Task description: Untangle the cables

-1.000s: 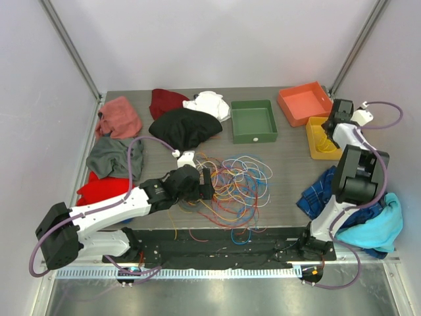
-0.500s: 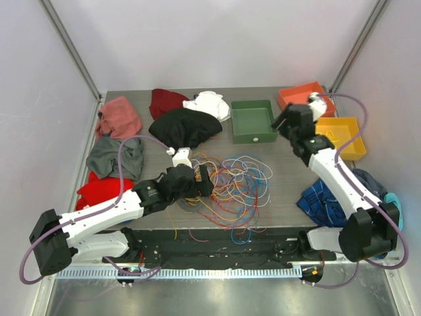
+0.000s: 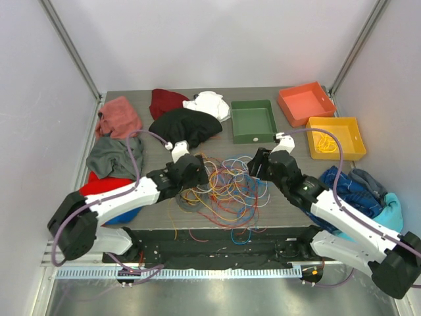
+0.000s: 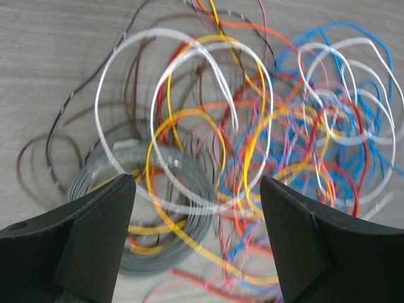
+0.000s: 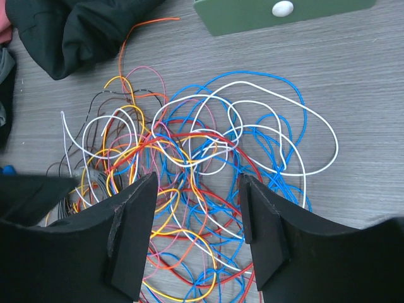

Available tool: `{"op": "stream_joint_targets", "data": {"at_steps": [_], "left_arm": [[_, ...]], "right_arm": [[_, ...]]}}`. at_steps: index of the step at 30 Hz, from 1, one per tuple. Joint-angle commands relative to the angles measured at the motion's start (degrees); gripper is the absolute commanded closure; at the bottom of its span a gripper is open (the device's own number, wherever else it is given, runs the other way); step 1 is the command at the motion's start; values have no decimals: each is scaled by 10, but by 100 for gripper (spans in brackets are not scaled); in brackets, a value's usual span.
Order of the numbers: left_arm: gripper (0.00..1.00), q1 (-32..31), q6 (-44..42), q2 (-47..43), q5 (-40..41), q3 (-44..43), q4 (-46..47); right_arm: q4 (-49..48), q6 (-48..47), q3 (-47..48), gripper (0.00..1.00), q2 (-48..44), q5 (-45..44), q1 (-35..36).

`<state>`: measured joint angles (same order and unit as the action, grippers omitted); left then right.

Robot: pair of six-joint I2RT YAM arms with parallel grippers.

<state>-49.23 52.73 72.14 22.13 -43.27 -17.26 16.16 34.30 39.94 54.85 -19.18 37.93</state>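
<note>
The cables (image 3: 227,184) lie in one tangled heap of yellow, orange, red, blue, white and grey wires at the table's middle front. My left gripper (image 3: 199,172) is open and empty just above the heap's left side, over a grey coil (image 4: 129,218) and yellow loops (image 4: 183,126). My right gripper (image 3: 258,164) is open and empty above the heap's right side, over blue and white loops (image 5: 265,126). Neither gripper holds a wire. A yellow cable (image 3: 322,141) lies in the yellow tray (image 3: 352,141).
A green tray (image 3: 254,135) and an orange tray (image 3: 304,118) stand at the back. Black (image 3: 184,127), pink (image 3: 120,116), dark red (image 3: 166,100), white (image 3: 209,104), grey (image 3: 110,155) and red (image 3: 99,187) garments lie on the left. Blue and teal cloths (image 3: 352,187) lie on the right.
My right arm has swung from the yellow tray at the back right down to the heap's right side. My left gripper has shifted slightly back along the heap's left edge.
</note>
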Motion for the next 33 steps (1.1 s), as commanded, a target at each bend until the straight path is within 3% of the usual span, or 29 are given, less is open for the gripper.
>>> {"op": "stream_joint_targets", "data": {"at_steps": [1, 9, 12, 15, 16, 18, 22, 25, 28, 33], "left_arm": [[19, 22, 37, 87, -2, -56, 87], [31, 45, 54, 198, -5, -137, 107], [49, 53, 63, 204, -6, -131, 104], [74, 55, 58, 177, 9, -118, 97], [87, 55, 53, 166, 14, -115, 94], [99, 55, 31, 121, 33, -114, 72], [100, 54, -22, 22, 58, -119, 41], [100, 54, -68, -40, 39, -175, 15], [100, 53, -109, -44, 0, -273, -23], [100, 36, -160, 0, -45, -428, -92]], "right_arm": [[-25, -7, -28, 39, -45, -9, 7], [-1, -18, -43, 39, -117, -16, 7], [4, -20, -43, 39, -123, -15, 6], [4, -18, -47, 39, -123, -17, 7], [2, -17, -48, 39, -121, -17, 7], [-3, -15, -48, 40, -120, -15, 7], [-15, -25, -44, 40, -119, -9, 6], [-26, -46, -35, 40, -107, 32, 7], [-48, -75, -19, 38, -93, 133, 7], [-76, -77, -3, 37, -112, 167, 14]]}}
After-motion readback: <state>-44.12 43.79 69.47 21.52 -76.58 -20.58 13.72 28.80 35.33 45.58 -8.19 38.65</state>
